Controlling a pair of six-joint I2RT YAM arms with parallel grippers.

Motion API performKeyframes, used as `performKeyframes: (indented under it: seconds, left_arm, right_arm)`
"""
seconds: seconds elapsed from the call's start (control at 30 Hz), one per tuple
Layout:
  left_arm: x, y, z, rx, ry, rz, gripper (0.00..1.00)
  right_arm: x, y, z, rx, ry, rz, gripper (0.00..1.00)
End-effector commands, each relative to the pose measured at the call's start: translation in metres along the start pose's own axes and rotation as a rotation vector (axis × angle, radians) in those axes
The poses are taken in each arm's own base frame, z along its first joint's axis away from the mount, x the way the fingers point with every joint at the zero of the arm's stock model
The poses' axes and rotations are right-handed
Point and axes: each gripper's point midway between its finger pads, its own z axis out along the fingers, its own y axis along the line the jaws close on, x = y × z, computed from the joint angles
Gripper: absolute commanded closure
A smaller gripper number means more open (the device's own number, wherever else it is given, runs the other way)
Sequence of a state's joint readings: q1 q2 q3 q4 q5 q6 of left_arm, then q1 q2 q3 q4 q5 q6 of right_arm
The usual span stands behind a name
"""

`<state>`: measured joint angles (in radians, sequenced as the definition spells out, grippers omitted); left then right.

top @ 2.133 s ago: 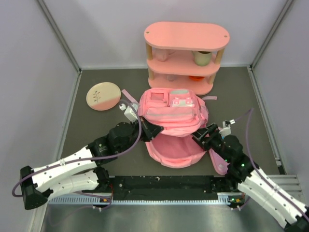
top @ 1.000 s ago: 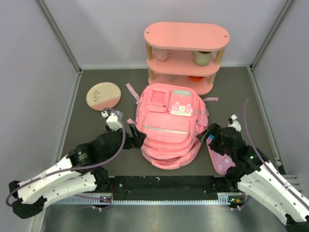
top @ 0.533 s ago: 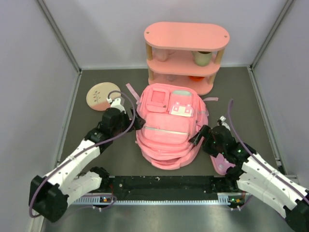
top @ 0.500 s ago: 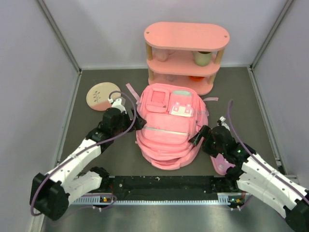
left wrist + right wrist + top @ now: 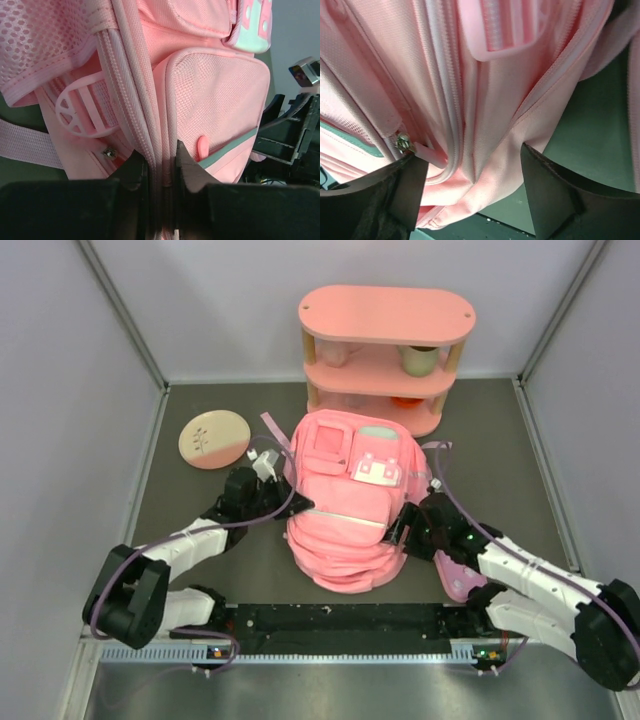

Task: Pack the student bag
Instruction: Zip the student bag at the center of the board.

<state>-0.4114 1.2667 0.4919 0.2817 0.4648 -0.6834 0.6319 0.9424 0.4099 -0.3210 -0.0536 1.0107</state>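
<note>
- Centre of the dark table (image 5: pixel 200 550): student bag (image 5: pixel 345 505), flat, front pockets up, just in front of the pink three-tier shelf (image 5: pixel 385 315). Mint-and-white flap pocket (image 5: pixel 377 465) toward the shelf, near end bunched in folds toward the arm bases.
- At the bag's left edge: left gripper (image 5: pixel 297 502). In the left wrist view, fingers (image 5: pixel 132 172) narrow, pinching a ridge of the zip seam between the pads.
- Left of that seam, same view: pale pink strap buckle (image 5: pixel 82 112) below a mesh panel (image 5: pixel 35 45).
- At the bag's right edge: right gripper (image 5: pixel 405 525). In the right wrist view, fingers (image 5: pixel 552 195) spread wide, with a bulge of bag fabric and zip track between them.
- Just above the left-hand finger in that view: metal zip pull (image 5: pixel 402 143).
- Under the right arm, partly hidden: oval pencil case (image 5: pixel 455 575), on the table beside the bag.
- Left of the bag, apart from it: round cream-and-pink disc (image 5: pixel 213 438) with a sprig motif.
- Middle tier of the shelf, right side: cup (image 5: pixel 420 360).
</note>
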Motion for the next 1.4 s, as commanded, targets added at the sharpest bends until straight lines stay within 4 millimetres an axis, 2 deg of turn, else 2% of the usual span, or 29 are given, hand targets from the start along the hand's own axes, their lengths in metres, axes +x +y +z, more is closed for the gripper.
performKeyframes:
  seconds: [0.0,0.07,0.1,0.13,0.23,0.27,0.3,0.37,0.43,0.5,0.53,0.57,0.67,0.7,0.77,0.8,0.83,0.87,0.9,0.93,1.0,1.03,1.1,1.17,1.2,1.23,1.27,1.33,1.37]
  left_arm:
    - [0.008,-0.017,-0.018,0.078,-0.04,-0.002,1.0]
    - [0.016,-0.008,-0.029,0.014,-0.042,-0.042,1.0]
    - [0.011,-0.01,-0.041,0.0,-0.098,-0.05,1.0]
    - [0.02,-0.003,-0.047,-0.041,-0.086,-0.083,1.0]
    - [0.022,-0.003,-0.07,-0.055,-0.174,-0.135,1.0]
    - [0.031,0.004,-0.075,-0.084,-0.165,-0.17,1.0]
    - [0.033,0.002,-0.082,-0.055,-0.203,-0.197,1.0]
    - [0.041,0.005,-0.085,-0.035,-0.219,-0.234,1.0]
    - [0.038,-0.002,-0.089,0.011,-0.252,-0.272,0.98]
    - [0.038,-0.006,-0.089,0.03,-0.257,-0.278,0.91]
    - [0.039,-0.008,-0.088,0.033,-0.248,-0.277,0.86]
    - [0.039,-0.009,-0.086,0.026,-0.235,-0.277,0.84]
    - [0.036,-0.025,-0.078,0.053,-0.206,-0.26,0.79]
    - [0.036,-0.028,-0.076,0.05,-0.197,-0.246,0.7]
    - [0.034,-0.037,-0.071,0.034,-0.168,-0.212,0.61]
    - [0.032,-0.04,-0.07,0.025,-0.165,-0.181,0.54]
    - [0.041,-0.035,-0.069,-0.019,-0.126,-0.171,0.49]
    - [0.035,-0.041,-0.069,-0.022,-0.126,-0.136,0.46]
    - [0.035,-0.041,-0.069,-0.038,-0.122,-0.121,0.39]
    - [0.035,-0.048,-0.069,-0.029,-0.106,-0.104,0.37]
    - [0.041,-0.046,-0.065,-0.058,-0.064,-0.065,0.34]
    - [0.046,-0.049,-0.066,-0.068,-0.033,-0.049,0.32]
    - [0.051,-0.046,-0.063,-0.102,-0.008,-0.016,0.3]
    - [0.058,-0.044,-0.066,-0.133,0.027,0.008,0.25]
    - [0.06,-0.041,-0.067,-0.152,0.035,0.018,0.18]
    - [0.054,-0.039,-0.07,-0.177,0.014,0.031,0.1]
    - [0.061,-0.027,-0.076,-0.236,0.054,0.052,0.06]
    - [0.05,-0.025,-0.085,-0.302,0.033,0.073,0.05]
    - [0.049,-0.022,-0.09,-0.328,0.038,0.08,0.05]
  right_arm:
    - [-0.017,0.041,-0.002,-0.129,-0.029,-0.098,0.35]
    - [-0.022,0.049,-0.001,-0.145,-0.039,-0.12,0.4]
    - [-0.024,0.052,-0.002,-0.151,-0.044,-0.143,0.44]
    - [-0.027,0.056,-0.001,-0.16,-0.052,-0.155,0.45]
    - [-0.04,0.072,0.0,-0.174,-0.075,-0.195,0.45]
    - [-0.048,0.083,-0.001,-0.186,-0.088,-0.205,0.44]
    - [-0.052,0.087,0.001,-0.186,-0.089,-0.224,0.44]
    - [-0.063,0.101,0.009,-0.187,-0.078,-0.237,0.43]
    - [-0.073,0.107,0.016,-0.18,-0.072,-0.246,0.43]
    - [-0.084,0.124,0.028,-0.2,-0.057,-0.258,0.43]
    - [-0.098,0.138,0.027,-0.225,-0.077,-0.26,0.43]
    - [-0.098,0.136,0.041,-0.21,-0.041,-0.259,0.43]
    - [-0.113,0.154,0.045,-0.242,-0.038,-0.269,0.41]
    - [-0.113,0.153,0.045,-0.234,-0.03,-0.272,0.39]
    - [-0.116,0.147,0.037,-0.205,-0.059,-0.289,0.29]
    - [-0.121,0.15,0.018,-0.219,-0.102,-0.298,0.25]
    - [-0.116,0.138,0.014,-0.197,-0.111,-0.304,0.21]
    - [-0.12,0.128,0.007,-0.162,-0.151,-0.316,0.14]
    - [-0.121,0.127,-0.016,-0.17,-0.194,-0.321,0.12]
    - [-0.116,0.112,-0.019,-0.137,-0.2,-0.321,0.09]
    - [-0.108,0.1,-0.034,-0.132,-0.21,-0.321,0.08]
    - [-0.095,0.092,-0.047,-0.154,-0.194,-0.315,0.07]
    - [-0.076,0.088,-0.055,-0.199,-0.155,-0.272,0.07]
    - [-0.047,0.079,-0.06,-0.262,-0.09,-0.198,0.07]
    - [-0.038,0.078,-0.062,-0.286,-0.07,-0.178,0.07]
    - [-0.019,0.071,-0.058,-0.296,-0.017,-0.17,0.07]
    - [-0.013,0.075,-0.064,-0.328,-0.013,-0.135,0.07]
    - [0.009,0.069,-0.064,-0.334,0.041,-0.119,0.08]
    - [0.013,0.072,-0.07,-0.361,0.044,-0.081,0.08]
